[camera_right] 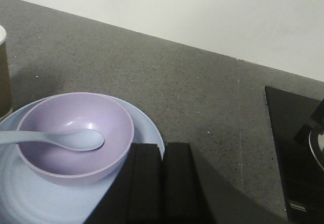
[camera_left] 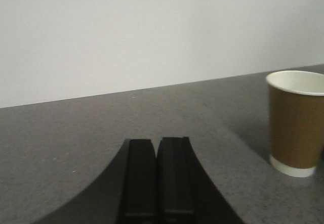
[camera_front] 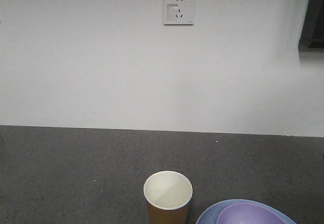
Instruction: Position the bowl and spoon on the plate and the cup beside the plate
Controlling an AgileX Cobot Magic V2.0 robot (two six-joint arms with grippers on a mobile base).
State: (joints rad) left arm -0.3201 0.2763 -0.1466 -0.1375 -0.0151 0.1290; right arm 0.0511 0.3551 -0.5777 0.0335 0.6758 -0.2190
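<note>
On the plate [camera_right: 136, 128] sits the bowl [camera_right: 76, 138] with the spoon [camera_right: 61, 139] inside, the cup [camera_left: 296, 123] upright just beside. Left gripper [camera_left: 157, 173] and right gripper [camera_right: 163, 176] are both closed, empty. All look light and rigid; the thin paper cup likely crushes, so grip mid-wall gently.

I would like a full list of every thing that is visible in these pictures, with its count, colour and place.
cup: one, brown with white inside and base band, upright on the counter, left of the plate
plate: one, pale blue, on the counter, under the bowl
bowl: one, lavender, on the plate
spoon: one, pale blue, scoop inside the bowl, handle over its rim
counter: one, dark grey speckled
wall: one, white, behind the counter
socket: one, white, on the wall
black glossy panel: one, at the counter's right end
left gripper: one, black, closed, empty
right gripper: one, black, closed, empty, near the plate
</note>
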